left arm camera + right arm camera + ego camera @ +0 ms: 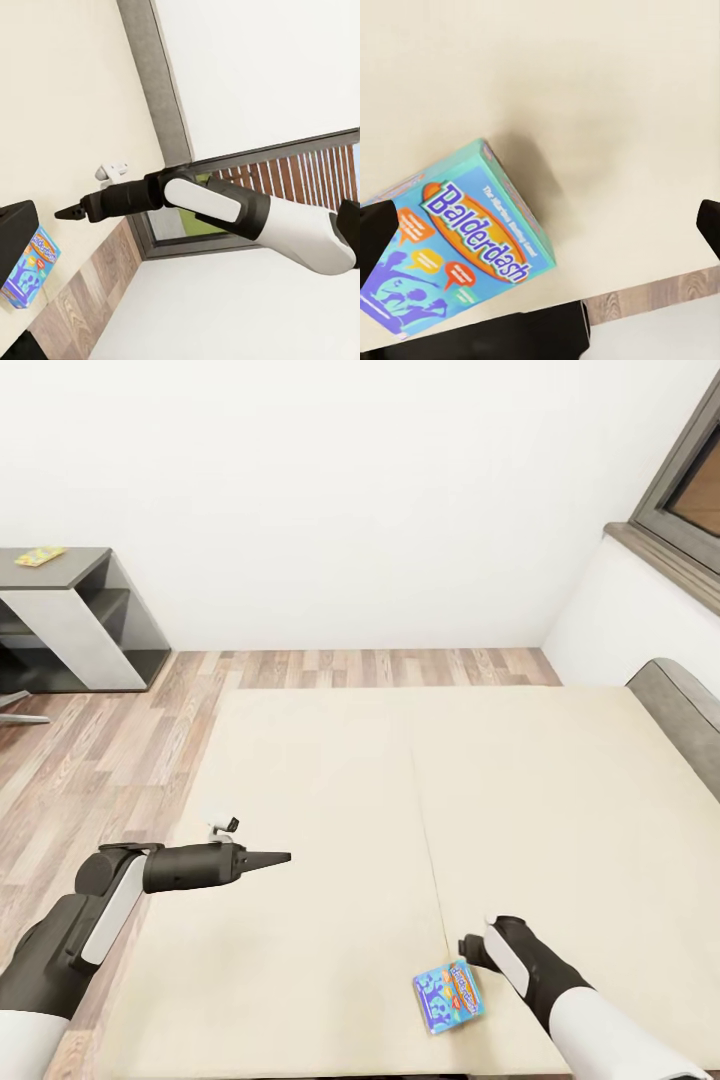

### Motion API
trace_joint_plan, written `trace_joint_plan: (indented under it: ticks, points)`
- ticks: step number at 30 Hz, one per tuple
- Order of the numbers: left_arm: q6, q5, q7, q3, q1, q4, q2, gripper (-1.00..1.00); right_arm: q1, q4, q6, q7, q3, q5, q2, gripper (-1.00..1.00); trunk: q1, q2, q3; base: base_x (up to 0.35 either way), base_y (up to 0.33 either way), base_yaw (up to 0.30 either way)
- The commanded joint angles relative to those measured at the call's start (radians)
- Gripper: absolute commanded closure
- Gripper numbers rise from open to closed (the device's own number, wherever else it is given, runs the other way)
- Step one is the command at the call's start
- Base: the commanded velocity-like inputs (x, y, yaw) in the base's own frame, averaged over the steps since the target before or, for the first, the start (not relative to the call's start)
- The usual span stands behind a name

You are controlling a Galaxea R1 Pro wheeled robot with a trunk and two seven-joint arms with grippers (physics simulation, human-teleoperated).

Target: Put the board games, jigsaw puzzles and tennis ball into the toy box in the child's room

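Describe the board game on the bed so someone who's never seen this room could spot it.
Find the big cream bed and follow its near edge toward the robot's right arm. The board game lies there: a light-blue "Balderdash" box with an orange logo, the lone object on the mattress.

The right gripper [478,950] sits behind its own wrist in the head view, so its fingers are hard to see there. In the right wrist view, the blue game box [450,240] runs off the picture's edge, and a dark finger [375,236] covers one corner. The small yellow thing [38,556] on the grey desk [75,575] is too tiny to name. The window [690,480] is cut off.
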Motion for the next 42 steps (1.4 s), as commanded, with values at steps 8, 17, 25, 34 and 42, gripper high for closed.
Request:
trace_joint_plan:
  ticks: [8, 17, 25, 34, 42]
  points:
    - [0.007, 0.001, -0.002, -0.002, -0.001, 0.000, 0.001, -1.00, -0.002, 0.047, -0.004, 0.109, 0.087, -0.009, -0.017, -1.00, 0.001, -0.002, -0.001, 0.000, 0.000, 0.000]
    - [0.006, 0.001, -0.002, -0.002, -0.001, 0.000, 0.000, -1.00, -0.001, 0.085, -0.012, 0.145, 0.104, -0.008, -0.031, -1.00, 0.001, -0.002, -0.001, 0.000, 0.000, 0.000]
    - [0.006, 0.002, -0.002, -0.002, -0.001, 0.000, 0.001, -1.00, -0.001, 0.087, -0.014, 0.156, 0.157, -0.004, -0.036, -1.00, 0.001, -0.002, -0.001, 0.000, 0.000, 0.000]
    - [0.004, 0.002, -0.001, -0.003, -0.001, 0.000, 0.000, -1.00, -0.001, 0.086, -0.063, 0.245, 0.177, -0.002, -0.039, -1.00, 0.001, -0.002, -0.004, 0.000, 0.000, 0.000]
    - [0.004, 0.002, 0.000, -0.003, -0.001, 0.000, 0.000, -1.00, -0.001, 0.087, -0.070, 0.263, 0.180, -0.002, -0.044, -1.00, 0.001, -0.002, -0.015, 0.000, 0.000, 0.000]
